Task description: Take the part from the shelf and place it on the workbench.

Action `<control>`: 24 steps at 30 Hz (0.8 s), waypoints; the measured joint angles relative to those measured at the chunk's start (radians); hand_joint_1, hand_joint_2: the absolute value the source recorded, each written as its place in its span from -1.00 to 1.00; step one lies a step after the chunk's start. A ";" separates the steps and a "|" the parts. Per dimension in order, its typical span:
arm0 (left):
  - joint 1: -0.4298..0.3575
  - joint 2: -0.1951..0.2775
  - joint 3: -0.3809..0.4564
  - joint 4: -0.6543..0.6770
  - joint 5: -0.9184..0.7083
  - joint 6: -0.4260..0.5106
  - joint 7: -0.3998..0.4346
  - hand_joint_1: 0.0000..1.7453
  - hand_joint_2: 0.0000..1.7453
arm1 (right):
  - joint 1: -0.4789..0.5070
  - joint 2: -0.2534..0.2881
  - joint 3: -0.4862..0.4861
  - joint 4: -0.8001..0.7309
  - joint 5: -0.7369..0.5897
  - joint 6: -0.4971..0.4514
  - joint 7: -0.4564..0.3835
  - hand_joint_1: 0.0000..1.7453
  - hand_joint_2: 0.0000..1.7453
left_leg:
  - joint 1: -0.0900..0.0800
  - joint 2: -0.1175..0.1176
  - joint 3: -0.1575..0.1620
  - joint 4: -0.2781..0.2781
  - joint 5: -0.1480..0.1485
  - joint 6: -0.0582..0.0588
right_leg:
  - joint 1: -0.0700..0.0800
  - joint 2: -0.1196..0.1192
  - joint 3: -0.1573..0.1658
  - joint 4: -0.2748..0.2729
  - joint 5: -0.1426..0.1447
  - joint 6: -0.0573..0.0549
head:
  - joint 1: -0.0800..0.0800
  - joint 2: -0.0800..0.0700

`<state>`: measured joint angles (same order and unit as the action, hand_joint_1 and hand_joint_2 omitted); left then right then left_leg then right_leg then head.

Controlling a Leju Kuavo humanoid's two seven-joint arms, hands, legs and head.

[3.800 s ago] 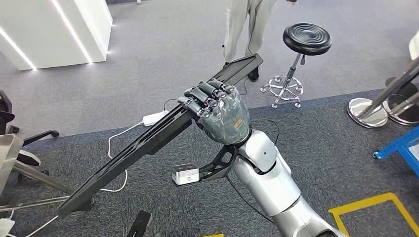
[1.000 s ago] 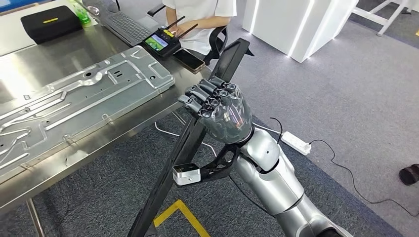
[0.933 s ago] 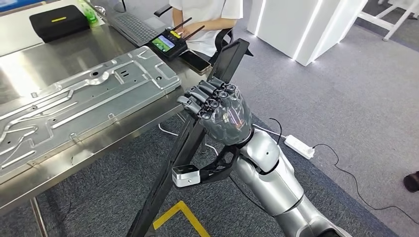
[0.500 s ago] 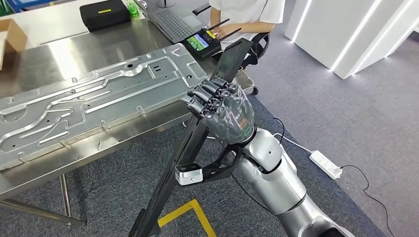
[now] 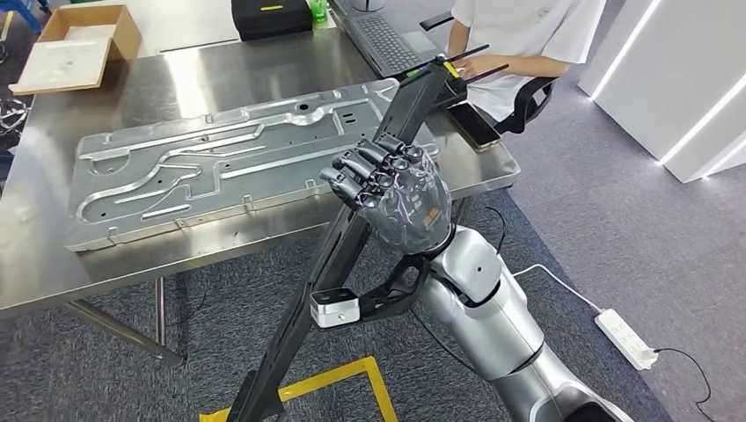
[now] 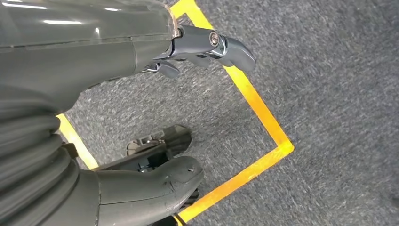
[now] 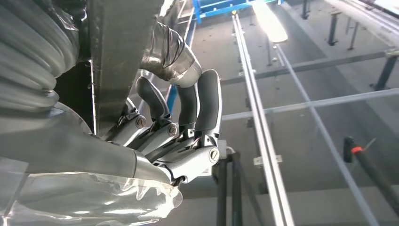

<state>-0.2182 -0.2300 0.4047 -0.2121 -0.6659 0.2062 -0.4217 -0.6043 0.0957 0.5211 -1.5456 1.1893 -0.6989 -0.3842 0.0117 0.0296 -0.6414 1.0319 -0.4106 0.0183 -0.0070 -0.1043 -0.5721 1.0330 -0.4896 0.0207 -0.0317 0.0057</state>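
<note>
**Long black part carried up to the tabletop**

The steel tabletop [image 5: 220,66] carries a big stamped metal plate [image 5: 237,163]. Above the plate's near right corner slants the long black part [image 5: 352,246], its top end over the tabletop, its low end near the floor. It looks stiff and unwieldy, likely heavy; the right hand [image 5: 391,198] has its fingers [image 5: 356,180] clamped around it nearer the top end. The left hand [image 6: 117,47] hangs over the carpet, fingers apart, holding nothing. Beyond the plate, an open cardboard box [image 5: 79,44] holds pale sheets.
</note>
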 joint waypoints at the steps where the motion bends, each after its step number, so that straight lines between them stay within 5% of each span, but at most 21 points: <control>1: -0.001 0.000 0.000 0.000 -0.001 -0.002 0.000 -1.00 1.00 | -0.002 0.000 0.000 0.000 0.000 0.000 0.000 1.00 1.00 | 0.002 -0.010 0.002 -0.003 0.002 0.007 | -0.004 0.023 -0.008 0.022 -0.017 0.004 | 0.000 0.000; 3: -0.004 0.000 0.001 0.000 -0.003 -0.005 0.001 -1.00 1.00 | -0.002 -0.001 0.000 0.000 0.000 0.000 0.002 1.00 1.00 | 0.003 -0.032 0.004 -0.005 0.003 0.017 | -0.008 0.078 -0.055 0.123 -0.072 0.008 | 0.001 0.000; 5: -0.007 0.000 0.001 0.000 -0.004 -0.007 0.002 -1.00 1.00 | 0.001 -0.004 -0.001 0.000 0.000 0.000 0.003 1.00 1.00 | 0.002 -0.058 0.004 -0.005 0.003 0.021 | -0.008 0.097 -0.123 0.247 -0.116 0.008 | 0.000 0.000; 6: -0.007 0.000 0.001 0.000 -0.004 -0.007 0.002 -1.00 1.00 | 0.003 -0.005 -0.001 0.000 0.000 0.000 0.003 1.00 1.00 | 0.001 -0.073 0.005 -0.005 0.003 0.021 | -0.008 0.100 -0.142 0.273 -0.113 0.007 | 0.000 0.000; 8: -0.006 0.000 0.002 0.000 -0.005 -0.006 0.002 -1.00 1.00 | 0.003 -0.005 -0.001 0.000 0.000 0.000 0.002 1.00 1.00 | 0.001 -0.104 0.008 -0.004 0.002 0.021 | -0.008 0.110 -0.123 0.207 -0.048 0.002 | 0.000 0.000; 10: -0.007 -0.001 0.002 0.000 -0.006 -0.005 0.003 -1.00 1.00 | 0.001 -0.005 -0.001 0.000 0.000 0.000 0.002 1.00 1.00 | 0.001 -0.131 0.008 -0.001 0.001 0.017 | -0.011 0.161 -0.069 0.072 0.021 -0.007 | 0.000 0.000; 12: -0.008 -0.002 0.002 0.000 -0.006 -0.005 0.003 -1.00 1.00 | 0.001 -0.006 -0.001 0.000 0.000 0.000 0.002 1.00 1.00 | 0.005 -0.153 0.001 0.000 0.003 0.006 | -0.012 0.200 -0.044 0.007 0.039 -0.012 | 0.001 0.000; 14: -0.006 -0.001 0.003 0.000 -0.006 -0.005 0.003 -1.00 1.00 | 0.000 -0.005 -0.001 0.000 0.000 0.000 0.000 1.00 1.00 | 0.009 -0.175 -0.005 -0.005 0.007 -0.009 | -0.011 0.186 -0.038 -0.002 0.038 -0.016 | 0.001 0.000; 15: -0.004 -0.001 0.003 0.000 -0.006 -0.005 0.002 -1.00 1.00 | 0.000 -0.004 -0.001 0.000 0.000 0.000 0.000 1.00 1.00 | 0.008 -0.166 -0.007 -0.002 0.005 -0.015 | -0.012 0.172 -0.033 -0.008 0.040 -0.020 | 0.000 0.000; 18: -0.006 0.000 0.003 0.000 -0.006 -0.005 0.002 -1.00 1.00 | -0.003 -0.001 -0.001 0.000 0.000 0.000 0.000 1.00 1.00 | 0.001 -0.071 -0.057 0.106 -0.056 -0.025 | -0.014 0.125 -0.018 -0.021 0.041 -0.035 | -0.002 0.000; 21: -0.008 0.000 0.003 0.000 -0.010 -0.002 0.002 -1.00 1.00 | 0.000 -0.001 -0.001 0.000 0.000 0.000 -0.001 1.00 1.00 | 0.005 -0.039 -0.137 0.267 -0.113 -0.033 | -0.010 0.077 -0.016 -0.018 0.034 -0.039 | -0.002 0.000; 22: -0.007 0.001 0.003 0.000 -0.013 0.000 0.003 -1.00 1.00 | 0.000 -0.001 -0.001 0.000 0.000 0.000 -0.001 1.00 1.00 | 0.007 -0.036 -0.135 0.260 -0.099 -0.035 | -0.010 0.063 -0.015 -0.015 0.031 -0.038 | -0.002 0.000; 24: -0.007 0.002 0.003 0.000 -0.019 0.004 0.003 -1.00 1.00 | 0.000 -0.001 -0.001 0.000 0.000 0.000 -0.002 1.00 1.00 | 0.010 -0.027 -0.075 0.149 -0.035 -0.036 | -0.011 0.043 -0.012 -0.009 0.023 -0.032 | -0.002 0.000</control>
<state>-0.2251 -0.2285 0.4078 -0.2121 -0.6846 0.2106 -0.4190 -0.6046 0.0946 0.5200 -1.5456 1.1888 -0.6989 -0.3858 0.0212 0.0029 -0.7168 1.1810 -0.4458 -0.0177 -0.0178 -0.0609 -0.5840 1.0241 -0.4669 -0.0111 -0.0340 0.0057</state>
